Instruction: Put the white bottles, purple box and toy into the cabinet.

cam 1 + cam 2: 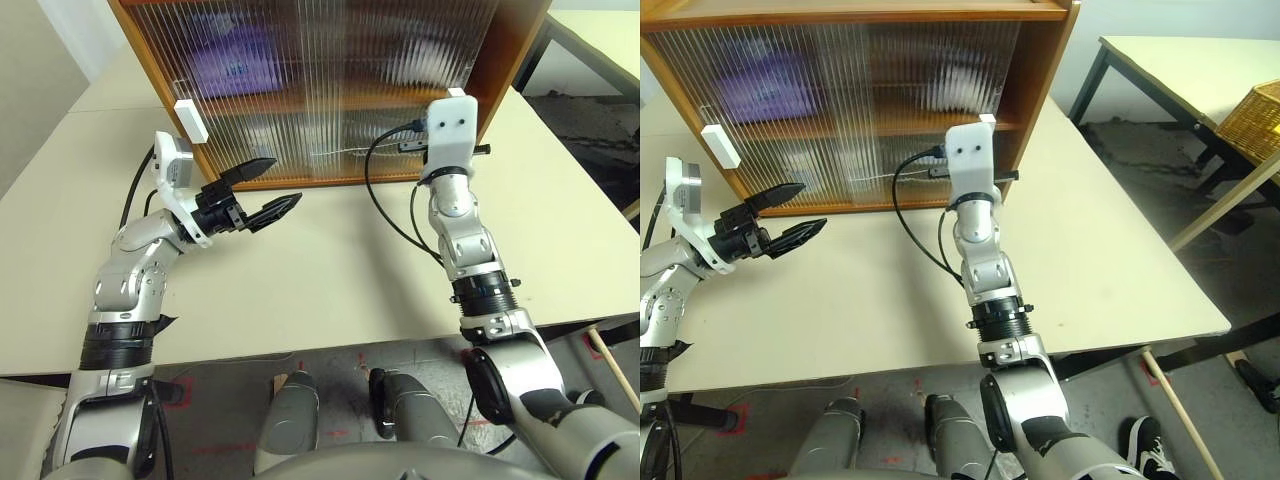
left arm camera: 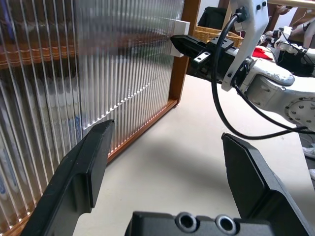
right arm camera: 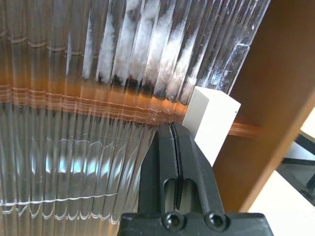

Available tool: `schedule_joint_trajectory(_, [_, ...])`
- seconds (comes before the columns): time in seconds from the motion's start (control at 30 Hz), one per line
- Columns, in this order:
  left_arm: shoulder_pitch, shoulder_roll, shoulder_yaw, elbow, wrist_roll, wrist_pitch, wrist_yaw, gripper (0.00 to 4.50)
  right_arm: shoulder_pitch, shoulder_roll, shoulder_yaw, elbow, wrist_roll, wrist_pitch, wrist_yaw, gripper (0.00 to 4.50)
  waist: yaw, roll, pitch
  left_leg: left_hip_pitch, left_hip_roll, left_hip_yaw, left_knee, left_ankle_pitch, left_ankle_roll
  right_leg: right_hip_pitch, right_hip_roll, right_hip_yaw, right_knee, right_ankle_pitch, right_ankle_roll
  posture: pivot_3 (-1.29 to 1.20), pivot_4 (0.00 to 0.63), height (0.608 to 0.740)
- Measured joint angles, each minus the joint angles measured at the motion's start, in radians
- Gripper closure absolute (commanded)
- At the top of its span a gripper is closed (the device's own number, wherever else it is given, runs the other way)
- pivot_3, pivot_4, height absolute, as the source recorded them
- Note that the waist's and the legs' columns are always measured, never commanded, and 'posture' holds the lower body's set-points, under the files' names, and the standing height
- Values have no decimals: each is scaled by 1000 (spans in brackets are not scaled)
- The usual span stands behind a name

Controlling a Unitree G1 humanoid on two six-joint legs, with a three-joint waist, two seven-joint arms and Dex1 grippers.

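Nearest the camera, the cream bench (image 1: 330,270) is bare in front of the large orange-brown wooden cabinet (image 1: 520,40), which fills the upper centre of the frame. Both ribbed translucent sliding doors (image 1: 330,90) stand across its front. Behind them, on the upper shelf at upper left, a blurred lavender-purple pack (image 1: 235,60) shows; other contents cannot be made out. Left gripper (image 1: 262,192), at left of centre, hangs above the bench with fingers spread wide, holding nothing. Right gripper (image 3: 173,142) has its fingers pressed together, empty, just beside the white rectangular handle (image 3: 210,120) near the cabinet's right wall.
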Motion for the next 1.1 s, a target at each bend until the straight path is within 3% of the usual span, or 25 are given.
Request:
schedule_joint_trajectory(0.63, [-14,-2,-8,22,1,-5,-7,0,11,-103,-76,0,53,-24,63,4448,-1,0,0,0,0,0,1,2,3,1,0,0,0,2,3,115,122,740])
schedule_joint_trajectory(1.1, [-15,-2,-9,32,1,-12,-15,0,36,-98,-75,-5,110,-61,128,4448,-4,0,0,0,0,0,1,2,3,1,1,1,0,3,4,107,117,740])
